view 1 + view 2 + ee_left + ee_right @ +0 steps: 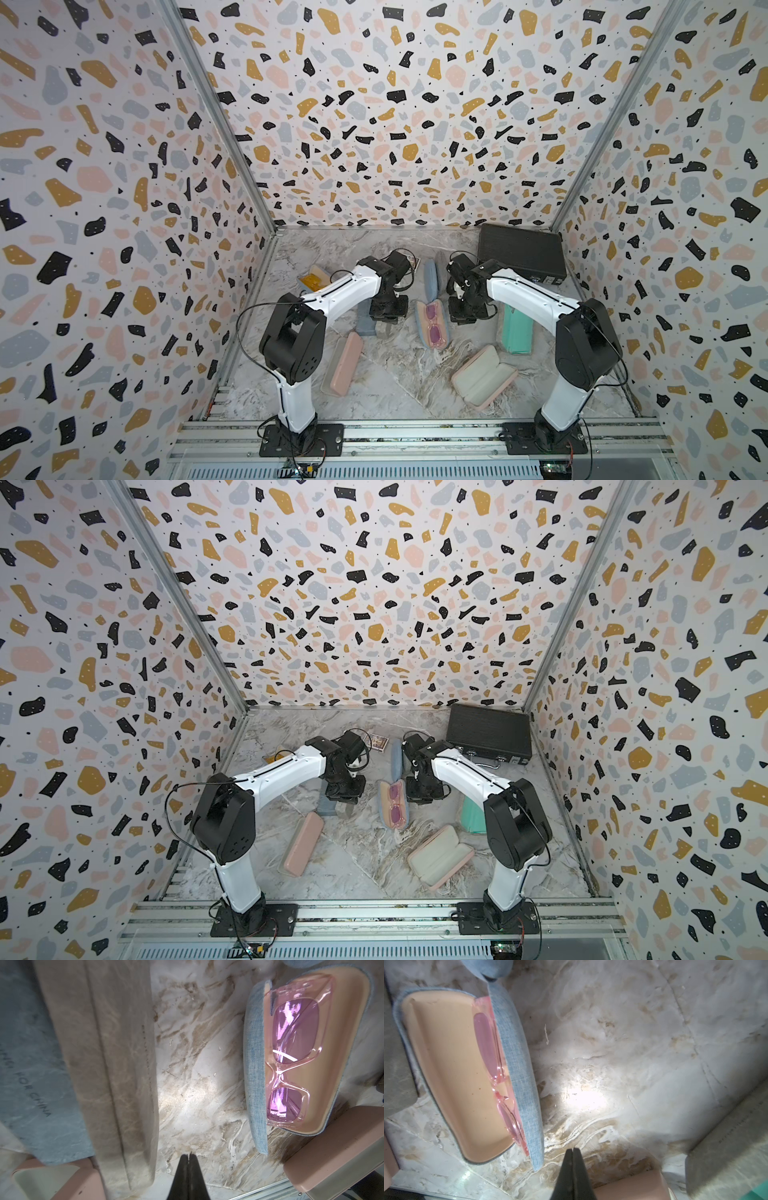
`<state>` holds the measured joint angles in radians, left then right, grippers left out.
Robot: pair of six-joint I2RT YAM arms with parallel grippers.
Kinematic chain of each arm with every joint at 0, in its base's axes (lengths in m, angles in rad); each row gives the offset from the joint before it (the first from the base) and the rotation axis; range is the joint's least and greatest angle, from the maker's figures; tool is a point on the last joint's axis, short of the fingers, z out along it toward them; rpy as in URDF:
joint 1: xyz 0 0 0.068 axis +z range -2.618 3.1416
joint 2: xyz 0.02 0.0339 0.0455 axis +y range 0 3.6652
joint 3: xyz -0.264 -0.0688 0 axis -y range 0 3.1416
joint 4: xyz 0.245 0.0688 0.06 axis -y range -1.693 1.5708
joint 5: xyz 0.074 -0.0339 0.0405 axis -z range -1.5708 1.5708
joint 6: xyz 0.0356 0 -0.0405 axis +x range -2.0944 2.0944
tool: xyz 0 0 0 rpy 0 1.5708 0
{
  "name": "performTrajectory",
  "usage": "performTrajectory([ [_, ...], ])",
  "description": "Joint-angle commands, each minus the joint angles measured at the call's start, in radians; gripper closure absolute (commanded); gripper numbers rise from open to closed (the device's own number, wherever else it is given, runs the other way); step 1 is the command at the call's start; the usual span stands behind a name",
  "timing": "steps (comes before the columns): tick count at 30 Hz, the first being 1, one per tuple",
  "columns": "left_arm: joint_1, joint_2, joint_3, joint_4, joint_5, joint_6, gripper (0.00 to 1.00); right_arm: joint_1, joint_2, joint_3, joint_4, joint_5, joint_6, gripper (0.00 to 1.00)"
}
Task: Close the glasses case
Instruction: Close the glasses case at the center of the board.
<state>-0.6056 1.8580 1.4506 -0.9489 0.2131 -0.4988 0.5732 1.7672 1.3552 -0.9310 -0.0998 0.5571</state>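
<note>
Open denim case [382, 804], pink glasses [395, 803] inside, on marble bench [361, 870] between left arm [282, 771] and right arm [465, 771]. Nearer the bases: open pink case [440, 856], closed pink case [303, 843].

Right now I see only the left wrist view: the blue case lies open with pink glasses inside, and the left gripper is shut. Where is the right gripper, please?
Observer: The right gripper is also shut, above bare table, on the side of the blue case opposite to the left gripper.
Operator: I see a blue edge beyond the open case. What is it?
Observer: In both top views it looks like a second blue case, closed, lying toward the back wall.
Operator: Anything near the right arm?
Observer: A teal case lies on the table beside it.
</note>
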Motion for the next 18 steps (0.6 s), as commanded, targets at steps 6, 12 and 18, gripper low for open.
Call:
performTrajectory([
  [6, -0.031, 0.069, -0.016, 0.071, 0.063, -0.028, 1.0, -0.016, 0.028, 0.007, 0.01, -0.028, -0.02, 1.0],
  [12, -0.042, 0.115, -0.013, 0.093, 0.074, -0.042, 1.0, -0.015, 0.07, 0.007, 0.04, -0.067, -0.024, 1.0],
  [18, -0.058, 0.149, 0.008, 0.09, 0.087, -0.035, 1.0, -0.015, 0.123, 0.015, 0.057, -0.101, -0.041, 1.0],
])
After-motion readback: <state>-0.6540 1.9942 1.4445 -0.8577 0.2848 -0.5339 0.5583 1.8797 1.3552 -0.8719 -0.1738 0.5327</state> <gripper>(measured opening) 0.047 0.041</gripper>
